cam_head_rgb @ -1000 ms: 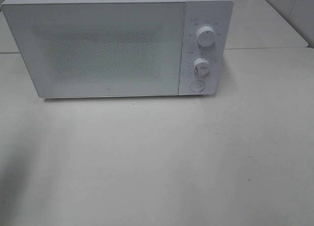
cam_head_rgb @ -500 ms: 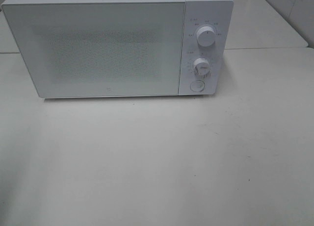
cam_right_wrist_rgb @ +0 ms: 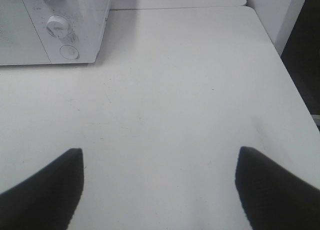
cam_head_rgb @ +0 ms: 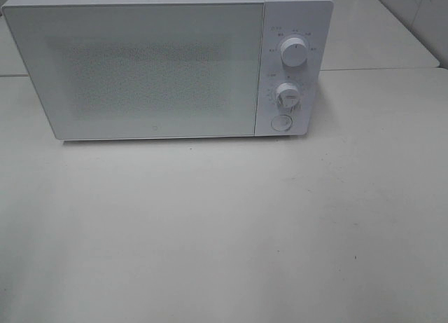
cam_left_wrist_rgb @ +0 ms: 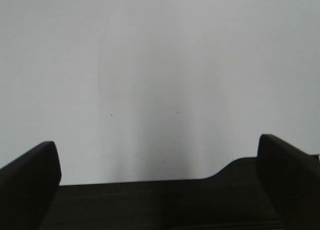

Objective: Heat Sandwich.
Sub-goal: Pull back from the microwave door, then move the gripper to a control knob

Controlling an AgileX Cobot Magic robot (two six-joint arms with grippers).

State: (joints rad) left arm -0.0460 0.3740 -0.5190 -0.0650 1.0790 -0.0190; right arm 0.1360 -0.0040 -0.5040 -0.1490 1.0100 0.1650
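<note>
The sandwich shows in no view. A white microwave [cam_head_rgb: 140, 64] stands at the back of the table with its door shut; its corner with a dial also appears in the right wrist view as the microwave [cam_right_wrist_rgb: 75, 35]. My left gripper [cam_left_wrist_rgb: 157, 145] is open over bare pale surface, with nothing between its black fingers [cam_left_wrist_rgb: 30, 175]. My right gripper [cam_right_wrist_rgb: 160, 155] is open above the table to the right of the microwave, with nothing between its fingers [cam_right_wrist_rgb: 270, 185]. Neither gripper appears in the exterior high view.
The microwave's panel carries an upper dial [cam_head_rgb: 294, 51], a lower dial [cam_head_rgb: 288, 94] and a round button [cam_head_rgb: 281, 123]. The pale table [cam_head_rgb: 224, 232] extends in front of it. The table's right edge [cam_right_wrist_rgb: 295, 90] borders a dark gap.
A dark shadow on the table's near left side has faded away. The microwave has not moved.
</note>
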